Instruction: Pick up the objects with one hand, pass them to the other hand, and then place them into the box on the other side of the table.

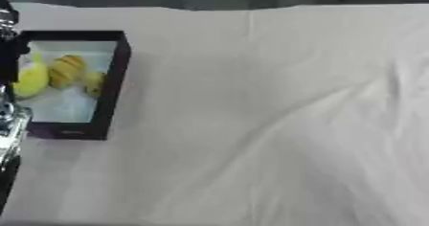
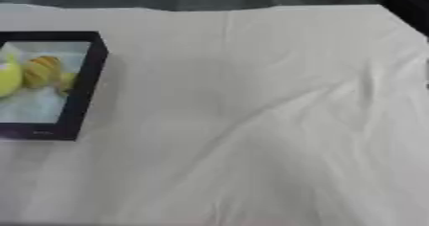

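White cloth covered the worktop, creased in long folds running from the near centre toward the far right. Black-walled box sat at the left side of the worktop, open at the top, pale lining inside. Three items lay in it toward its far end: a yellow-green rounded fruit at the left, a yellow-orange ridged object just beside it, and a smaller yellowish piece by the right wall; the last two could not be identified further. No loose objects showed on the cloth outside the box. Silver and black parts of the left arm ran along the left edge of the left eye view, overlapping the box's left wall; the left hand itself could not be made out, so whether its fingers were apart or together could not be told. Right hand absent from the left eye view, only a black part of it showing at the upper right edge of the right eye view. Judgement: placing step at or near its end, with all visible objects in the box. Next move calls for drawing the left arm clear of the box wall without nudging it, then checking for any object outside the views.
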